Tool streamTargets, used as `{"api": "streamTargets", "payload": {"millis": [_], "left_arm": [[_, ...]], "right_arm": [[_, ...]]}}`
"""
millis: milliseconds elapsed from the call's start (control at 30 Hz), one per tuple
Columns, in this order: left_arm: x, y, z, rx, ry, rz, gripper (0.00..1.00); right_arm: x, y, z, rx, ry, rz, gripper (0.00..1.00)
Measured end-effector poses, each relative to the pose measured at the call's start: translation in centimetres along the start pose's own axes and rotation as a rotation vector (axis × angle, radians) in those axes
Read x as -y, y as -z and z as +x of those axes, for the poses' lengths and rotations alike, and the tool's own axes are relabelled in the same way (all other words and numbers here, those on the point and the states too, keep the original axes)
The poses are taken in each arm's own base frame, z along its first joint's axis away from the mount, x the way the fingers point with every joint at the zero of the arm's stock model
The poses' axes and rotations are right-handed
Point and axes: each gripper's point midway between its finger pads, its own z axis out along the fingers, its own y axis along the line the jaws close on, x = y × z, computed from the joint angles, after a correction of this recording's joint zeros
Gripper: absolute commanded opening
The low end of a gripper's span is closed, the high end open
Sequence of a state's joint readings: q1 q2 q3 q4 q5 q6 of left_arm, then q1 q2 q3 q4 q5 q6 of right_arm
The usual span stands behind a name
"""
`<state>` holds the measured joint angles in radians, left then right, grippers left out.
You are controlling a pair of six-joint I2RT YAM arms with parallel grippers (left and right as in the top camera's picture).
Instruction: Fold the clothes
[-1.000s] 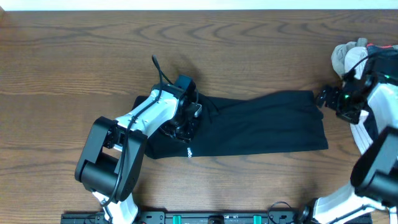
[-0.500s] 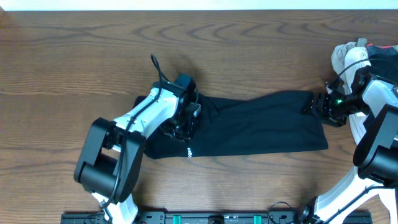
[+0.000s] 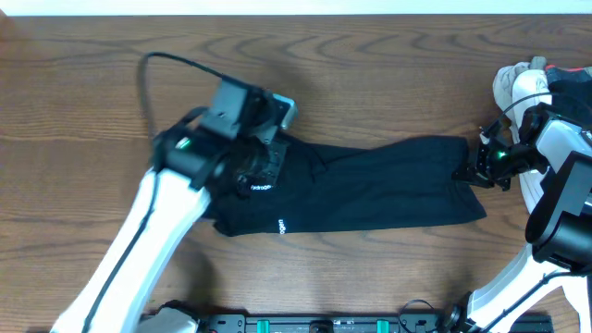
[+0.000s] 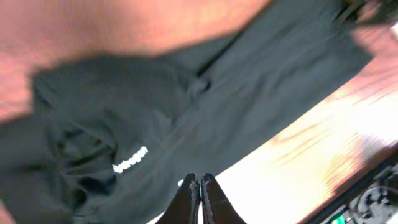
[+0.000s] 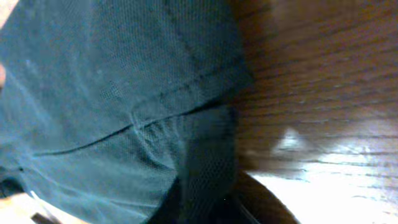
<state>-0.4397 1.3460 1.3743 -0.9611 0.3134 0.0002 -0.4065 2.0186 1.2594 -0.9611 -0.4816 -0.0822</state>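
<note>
The clothes in hand are a black shirt (image 3: 379, 190) lying flat and stretched left to right across the middle of the table. White lettering (image 3: 262, 188) shows on its bunched left end. My left gripper (image 3: 252, 166) hovers above that end. In the left wrist view its fingertips (image 4: 200, 184) are pressed shut, with no cloth seen between them and the shirt (image 4: 186, 112) lying below. My right gripper (image 3: 468, 173) sits at the shirt's right edge. In the right wrist view a fold of the shirt (image 5: 124, 99) runs into the shut gripper (image 5: 208, 208).
More clothes, a pale garment (image 3: 516, 83) and a dark blue one with red trim (image 3: 569, 72), are piled at the far right edge behind my right arm. A dark rail (image 3: 314, 324) runs along the table's front edge. Bare wood surrounds the shirt.
My left arm has risen off the shirt's left end, still shut. My right gripper has moved onto the shirt's right edge and closed on it.
</note>
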Motion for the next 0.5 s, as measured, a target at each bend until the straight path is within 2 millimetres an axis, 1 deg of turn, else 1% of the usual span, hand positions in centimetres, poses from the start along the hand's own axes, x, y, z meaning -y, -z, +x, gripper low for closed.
{"api": "streamTargets", "payload": {"millis": [33,100,167,200,267,300,367,433,500], "left_arm": [[0.3,1.4,-0.4,0.045,-0.012,-0.005,0.06],[0.5,3.5,-0.7,0.11,-0.026,-0.022,0.07],[0.6,5.7,-0.9,0.178,-0.041,-0.044,0.07],[0.7,6.8,-0.9,0.209,-0.046,-0.054,0.07],[0.7,8.4,-0.8,0.259,-0.055,-0.071,0.07],[0.7,9.0,-0.8,0.277,-0.057,-0.078,0.07],[0.7,10.1,-0.7,0.312,-0.062,-0.092,0.07],[0.7,10.8,-0.6,0.334,-0.064,-0.101,0.07],[0.6,11.1,-0.6,0.343,-0.064,-0.11,0.07]], "right_arm": [[0.1,0.1,0.0,0.001,-0.007,-0.002,0.01],[0.2,0.5,0.1,0.004,-0.02,-0.005,0.01],[0.4,1.8,-0.2,0.035,-0.036,-0.003,0.01],[0.4,2.9,-0.5,0.065,-0.038,0.002,0.01],[0.0,5.6,-1.5,0.145,-0.026,0.015,0.01],[-0.3,7.3,-2.1,0.198,-0.011,0.026,0.01],[-1.4,11.5,-2.9,0.319,0.03,0.059,0.01],[-2.7,15.1,-3.0,0.42,0.07,0.084,0.01],[-4.3,18.1,-2.4,0.504,0.111,0.098,0.01]]}}
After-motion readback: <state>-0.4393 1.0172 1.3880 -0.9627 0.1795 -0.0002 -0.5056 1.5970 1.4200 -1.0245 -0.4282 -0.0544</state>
